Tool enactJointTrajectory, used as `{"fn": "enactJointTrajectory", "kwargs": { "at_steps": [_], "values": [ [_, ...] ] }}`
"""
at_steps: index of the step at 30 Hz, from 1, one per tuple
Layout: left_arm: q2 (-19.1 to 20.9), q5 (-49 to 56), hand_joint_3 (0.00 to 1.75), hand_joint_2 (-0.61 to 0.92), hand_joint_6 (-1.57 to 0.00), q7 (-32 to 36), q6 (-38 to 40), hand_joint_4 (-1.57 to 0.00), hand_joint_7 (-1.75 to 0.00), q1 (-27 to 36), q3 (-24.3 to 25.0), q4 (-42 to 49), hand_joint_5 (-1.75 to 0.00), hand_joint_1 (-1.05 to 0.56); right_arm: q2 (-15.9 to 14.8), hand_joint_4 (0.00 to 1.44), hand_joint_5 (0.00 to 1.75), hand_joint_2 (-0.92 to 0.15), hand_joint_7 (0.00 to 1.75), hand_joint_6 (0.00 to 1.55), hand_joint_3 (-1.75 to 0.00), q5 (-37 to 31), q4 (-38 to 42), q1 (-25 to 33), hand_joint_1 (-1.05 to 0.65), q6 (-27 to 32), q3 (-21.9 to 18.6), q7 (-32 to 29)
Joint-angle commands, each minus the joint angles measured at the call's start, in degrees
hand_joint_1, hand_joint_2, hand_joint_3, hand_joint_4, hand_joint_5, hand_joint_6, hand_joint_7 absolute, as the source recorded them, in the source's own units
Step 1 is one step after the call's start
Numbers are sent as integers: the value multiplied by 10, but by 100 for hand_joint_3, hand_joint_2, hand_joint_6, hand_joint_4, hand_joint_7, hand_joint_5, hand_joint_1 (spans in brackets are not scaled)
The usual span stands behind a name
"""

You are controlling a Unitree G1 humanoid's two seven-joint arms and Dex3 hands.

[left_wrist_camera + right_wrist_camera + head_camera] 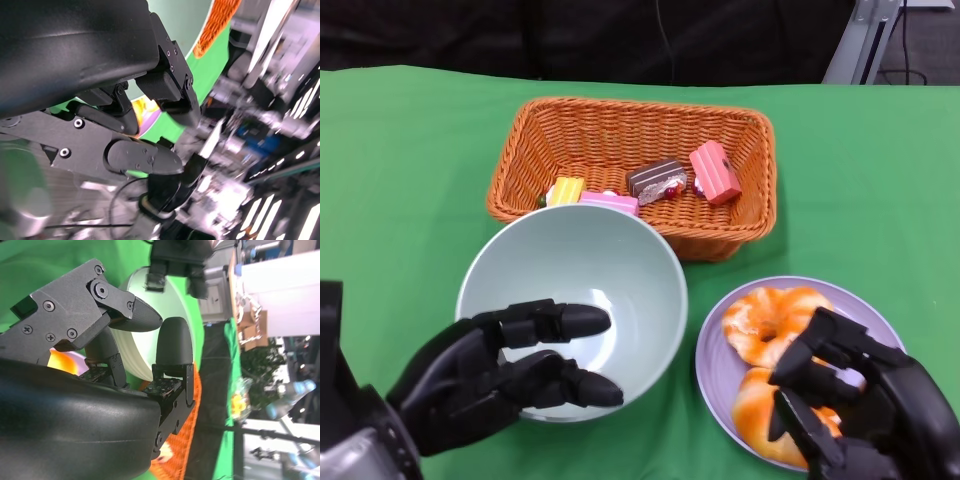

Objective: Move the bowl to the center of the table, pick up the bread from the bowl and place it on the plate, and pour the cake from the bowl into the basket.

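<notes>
You are at the tail of the job, by my reading. The pale green bowl [572, 305] sits near the middle of the worktop [400, 170], toward its near edge, and what shows of its inside holds nothing. Two glazed bread rings [772, 322] lie on the lilac plate [715, 365], which sits just beside the bowl toward the right edge. Four cake pieces [658, 180] lie in the wicker basket [630, 125], which stands behind the bowl toward the far edge.

Your left robot hand [505, 375] has its fingers held apart above the bowl's inside. It does not grip the rim, but I cannot tell from these views whether it rests there. Your right robot hand [850, 395] hangs over the plate's near side with its fingers curled in; nothing shows inside them, so I read it as closed and empty.

If the bowl is down flat, the next move calls only for drawing both hands clear without nudging the bowl or plate.

The near bread ring is half hidden under the right robot hand. The bowl's near inner wall is covered by the left one. The left wrist view is badly blurred.
</notes>
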Motion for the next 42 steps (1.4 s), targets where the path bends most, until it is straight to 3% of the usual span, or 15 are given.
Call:
{"fn": "enactJointTrajectory", "kwargs": {
  "at_steps": [1,8,15,19,23,26,42],
  "values": [
    [-28,35,46,92,-64,41,-6,-66,-128,23,19,-37,-157,-22,3,65,172,-51,148,58,-104,-10,7,-13,-19,-6,14,-2],
    [-81,217,64,87,-64,68,-191,-64,-137,85,-3,-81,-167,-15,6,66,170,-48,145,62,-105,-31,17,-28,-24,-22,46,4],
    [-96,275,79,78,-64,39,-320,-65,-143,98,-5,-34,-173,-12,0,67,169,-46,142,64,-104,-45,1,-14,-27,-22,58,-7],
    [-89,282,79,78,-65,11,-369,-63,-140,93,-6,-14,-172,-10,-6,66,171,-48,140,65,-100,-34,-7,-15,-31,-23,61,7],
    [-80,298,77,75,-68,5,-387,-63,-136,84,-4,-12,-173,-14,-16,63,173,-57,139,63,-82,-30,-22,-16,-34,-10,62,20],
    [-75,308,79,74,-69,6,-397,-64,-141,78,-2,-6,-174,-15,-19,65,172,-58,136,65,-78,-28,-33,-14,-35,-1,63,21],
    [-77,316,84,70,-69,12,-398,-65,-140,70,-4,4,-173,-17,-26,65,172,-53,137,64,-89,-27,-52,-10,-33,12,62,16]
  ]
}}
